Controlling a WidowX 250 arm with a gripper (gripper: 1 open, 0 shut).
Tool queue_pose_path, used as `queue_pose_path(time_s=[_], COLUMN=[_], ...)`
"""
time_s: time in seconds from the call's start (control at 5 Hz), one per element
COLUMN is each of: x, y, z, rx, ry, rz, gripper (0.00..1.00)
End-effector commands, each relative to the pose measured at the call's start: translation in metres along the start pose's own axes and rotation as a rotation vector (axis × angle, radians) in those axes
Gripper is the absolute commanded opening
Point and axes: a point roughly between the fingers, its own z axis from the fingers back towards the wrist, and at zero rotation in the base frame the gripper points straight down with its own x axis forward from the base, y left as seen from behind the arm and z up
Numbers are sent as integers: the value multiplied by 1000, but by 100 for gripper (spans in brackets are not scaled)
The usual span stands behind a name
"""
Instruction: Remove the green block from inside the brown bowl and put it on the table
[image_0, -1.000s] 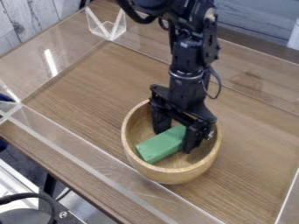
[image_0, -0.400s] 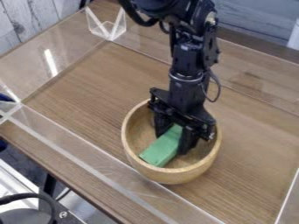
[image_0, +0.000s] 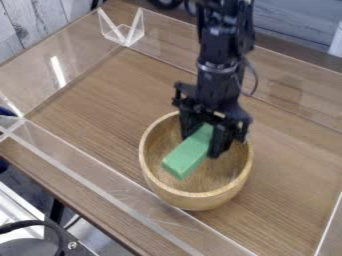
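Note:
The green block (image_0: 189, 157) hangs tilted above the inside of the brown bowl (image_0: 197, 190), its upper end between my fingers. My black gripper (image_0: 209, 131) is shut on the block's top end, directly over the bowl's middle. The block's lower end sits near the bowl's left inner wall; I cannot tell whether it still touches the bowl. The arm rises from the gripper toward the top of the frame. The bowl rests on the wood-grain table (image_0: 107, 100) toward its front right.
Clear acrylic walls (image_0: 40, 140) edge the table on the left and front. A clear acrylic bracket (image_0: 123, 28) stands at the back left corner. Bare tabletop lies left of and behind the bowl.
The gripper has shut on the green block and risen, lifting the block's upper end out of the bowl. The bowl has stayed in place.

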Motion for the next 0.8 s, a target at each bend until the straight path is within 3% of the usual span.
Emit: queue_pose_path(time_s=[0.0,0.2,0.6], x=[26,61,39], y=[7,11,16], z=[44,53,20], rx=[11,7,13], ry=[-124,-143,-91], rz=[24,39,17], gripper=[0,0,0])
